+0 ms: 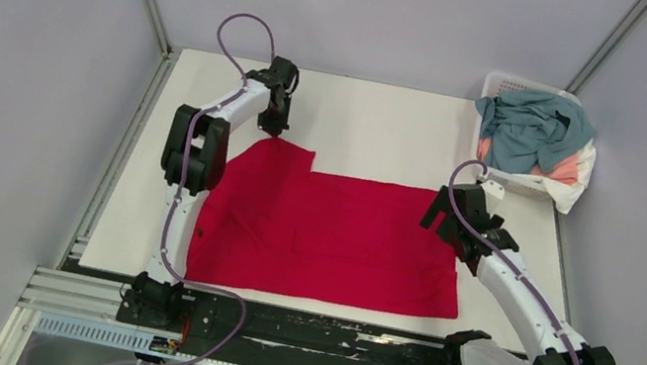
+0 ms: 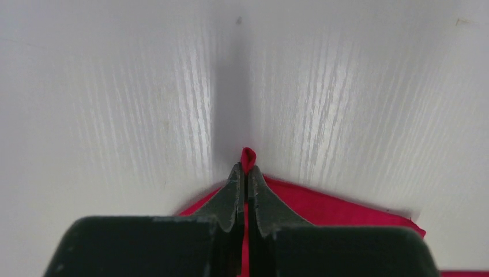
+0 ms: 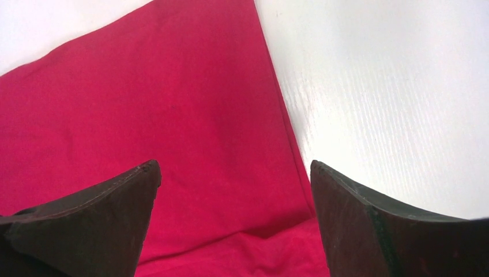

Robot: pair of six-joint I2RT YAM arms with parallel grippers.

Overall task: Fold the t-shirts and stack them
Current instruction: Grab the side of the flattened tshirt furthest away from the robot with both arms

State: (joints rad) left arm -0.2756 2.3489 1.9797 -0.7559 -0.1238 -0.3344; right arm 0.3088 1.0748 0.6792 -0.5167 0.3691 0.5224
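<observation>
A bright red t-shirt (image 1: pixel 330 239) lies spread flat on the white table. My left gripper (image 1: pixel 275 131) is at the shirt's far left corner and is shut on a pinch of the red cloth (image 2: pixel 248 159), which pokes out between the fingertips. My right gripper (image 1: pixel 460 250) hovers over the shirt's right edge, open and empty, with the red shirt (image 3: pixel 173 115) and its edge between the wide-spread fingers (image 3: pixel 115 202). Teal-grey (image 1: pixel 532 127), salmon-pink (image 1: pixel 563 169) and white shirts are heaped in the basket at the back right.
A white plastic lattice basket (image 1: pixel 505 86) stands at the table's far right corner. The white table top (image 1: pixel 379 132) has bare board behind the red shirt. Grey walls and metal rails enclose the table on three sides.
</observation>
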